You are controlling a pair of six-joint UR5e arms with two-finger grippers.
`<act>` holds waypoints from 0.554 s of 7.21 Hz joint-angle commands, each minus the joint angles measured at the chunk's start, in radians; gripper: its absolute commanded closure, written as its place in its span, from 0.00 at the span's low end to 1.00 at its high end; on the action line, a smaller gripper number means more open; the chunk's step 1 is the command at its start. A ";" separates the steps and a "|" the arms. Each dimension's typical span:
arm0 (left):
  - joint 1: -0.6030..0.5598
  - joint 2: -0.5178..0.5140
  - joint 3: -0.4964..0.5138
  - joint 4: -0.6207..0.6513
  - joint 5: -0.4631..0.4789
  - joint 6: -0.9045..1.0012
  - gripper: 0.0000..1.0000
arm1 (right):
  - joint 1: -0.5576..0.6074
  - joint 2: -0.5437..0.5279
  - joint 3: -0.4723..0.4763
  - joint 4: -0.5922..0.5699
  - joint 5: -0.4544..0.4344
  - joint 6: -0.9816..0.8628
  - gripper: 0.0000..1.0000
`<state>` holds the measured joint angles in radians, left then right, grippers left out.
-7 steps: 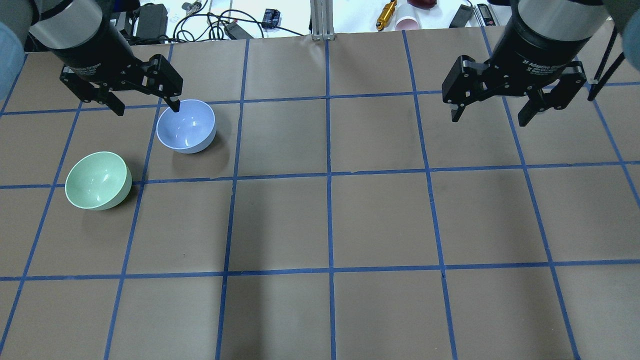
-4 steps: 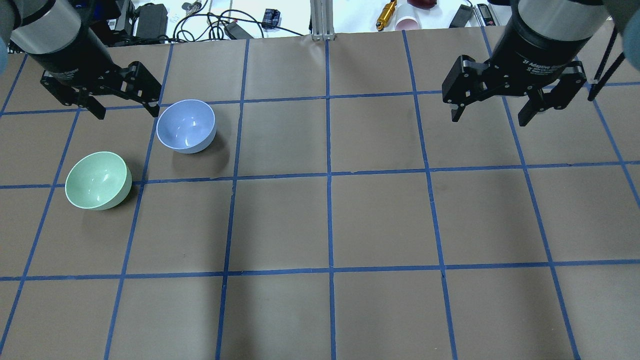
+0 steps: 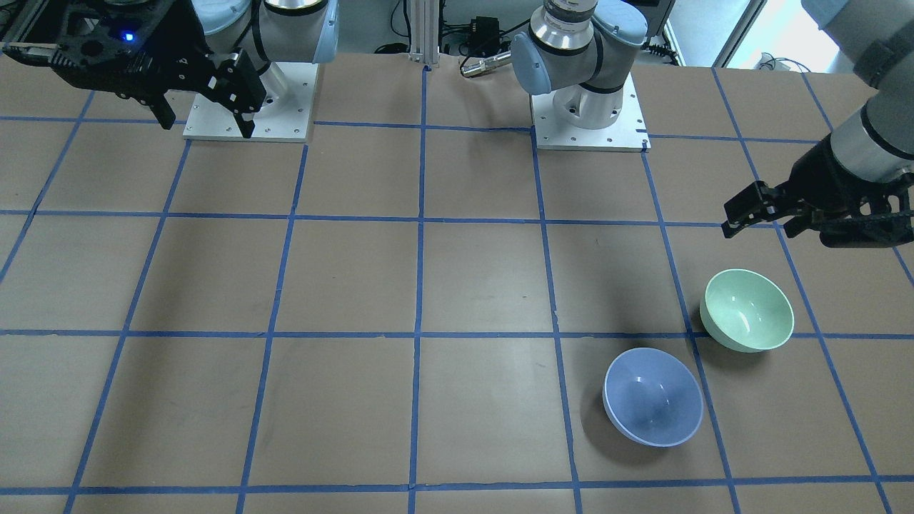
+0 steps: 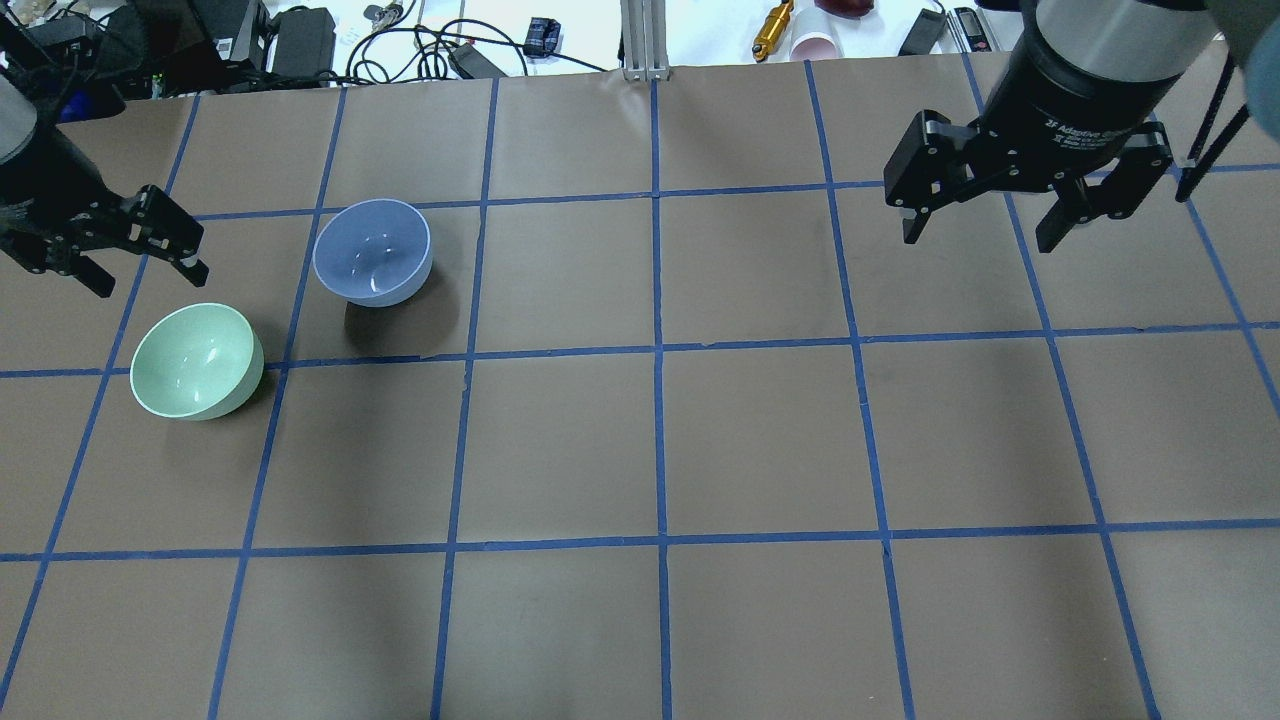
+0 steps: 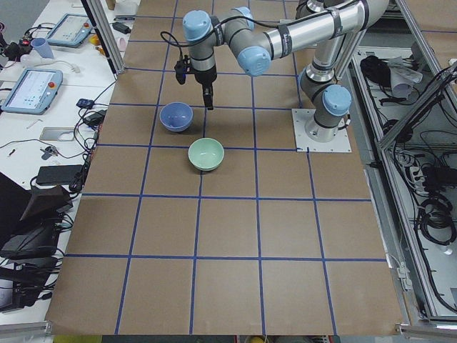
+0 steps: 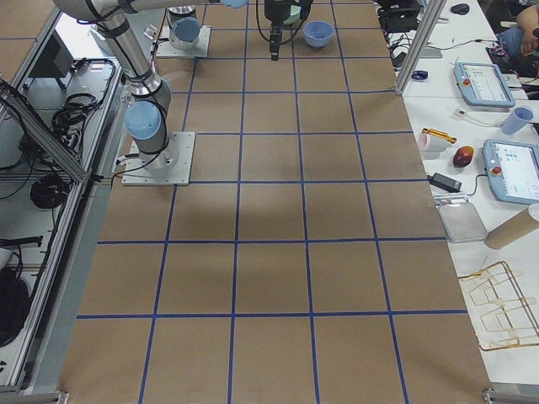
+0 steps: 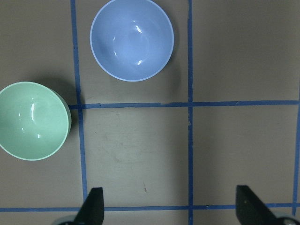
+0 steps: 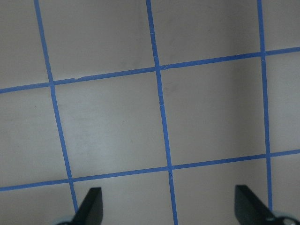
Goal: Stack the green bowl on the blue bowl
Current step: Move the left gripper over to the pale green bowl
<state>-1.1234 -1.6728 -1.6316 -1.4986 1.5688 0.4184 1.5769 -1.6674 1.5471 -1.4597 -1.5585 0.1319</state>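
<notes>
The green bowl (image 4: pixel 195 360) stands upright on the brown table at the left, and also shows in the front view (image 3: pixel 746 309) and the left wrist view (image 7: pixel 33 121). The blue bowl (image 4: pixel 372 250) stands upright a little beyond and to the right of it, apart from it (image 3: pixel 652 396) (image 7: pixel 131 40). My left gripper (image 4: pixel 150 280) is open and empty, hovering above the table just beyond the green bowl's far left side (image 3: pixel 778 232). My right gripper (image 4: pixel 977 240) is open and empty, high over the far right of the table (image 3: pixel 207 128).
Blue tape lines divide the table into squares. Beyond the far edge lie cables (image 4: pixel 420 45), a power adapter (image 4: pixel 300 40), a yellow tool (image 4: pixel 772 30) and a pink cup (image 4: pixel 812 45). The two arm bases (image 3: pixel 589 114) stand on the robot's side.
My left gripper has moved left, away from the blue bowl's rim, and now hangs near the green bowl. The bowls and the right arm have not moved.
</notes>
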 commanded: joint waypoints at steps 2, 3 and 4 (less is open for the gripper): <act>0.138 -0.114 -0.044 0.176 -0.001 0.125 0.00 | 0.000 0.000 -0.001 -0.001 0.000 0.000 0.00; 0.170 -0.160 -0.045 0.182 0.000 0.156 0.00 | 0.000 0.000 -0.001 -0.001 0.000 0.000 0.00; 0.178 -0.192 -0.047 0.210 -0.001 0.158 0.00 | 0.000 0.000 0.001 -0.001 0.000 0.000 0.00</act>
<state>-0.9685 -1.8197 -1.6755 -1.3172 1.5685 0.5628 1.5769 -1.6674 1.5468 -1.4603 -1.5585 0.1320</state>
